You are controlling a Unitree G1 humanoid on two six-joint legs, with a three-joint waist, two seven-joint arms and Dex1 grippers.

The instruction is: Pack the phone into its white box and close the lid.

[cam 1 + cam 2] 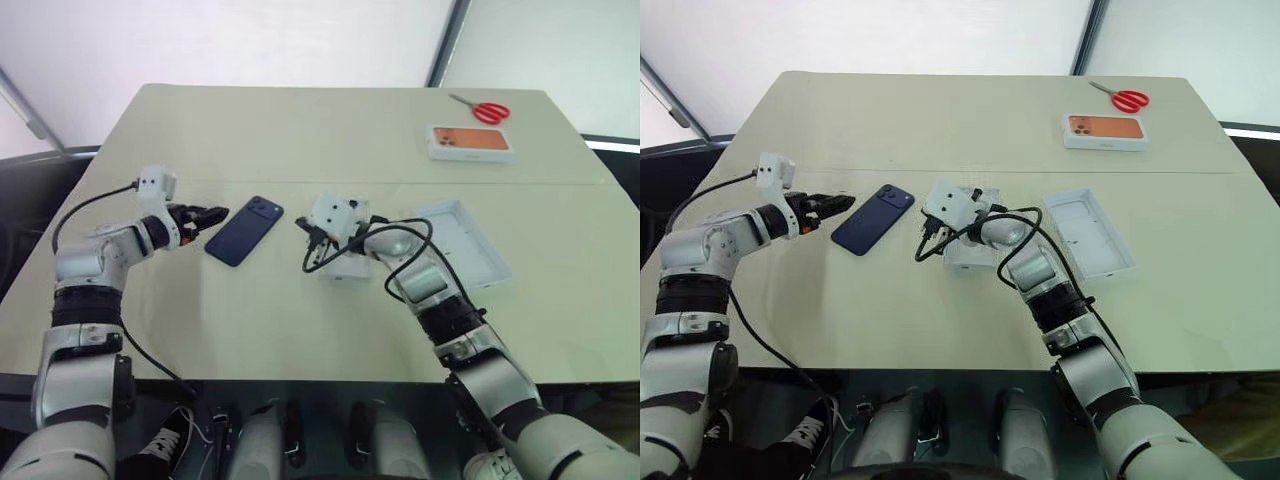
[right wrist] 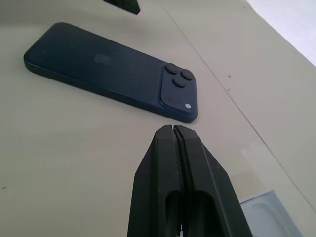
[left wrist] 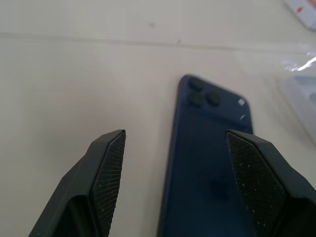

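Phone (image 1: pixel 244 230) flat on table (image 1: pixel 300 130), outside box | L fingers (image 3: pixel 111 168) apart, empty | R fingers (image 2: pixel 170 163) pressed together, empty

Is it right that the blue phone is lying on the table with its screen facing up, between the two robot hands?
Not quite. The phone does lie on the table between the left gripper and the right gripper, but its back faces up: the right wrist view shows the camera lenses on top.

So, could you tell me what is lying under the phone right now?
The phone lies back up, flat on the bare table, outside any box. Whether anything thin sits beneath it cannot be seen, since its body covers that patch.
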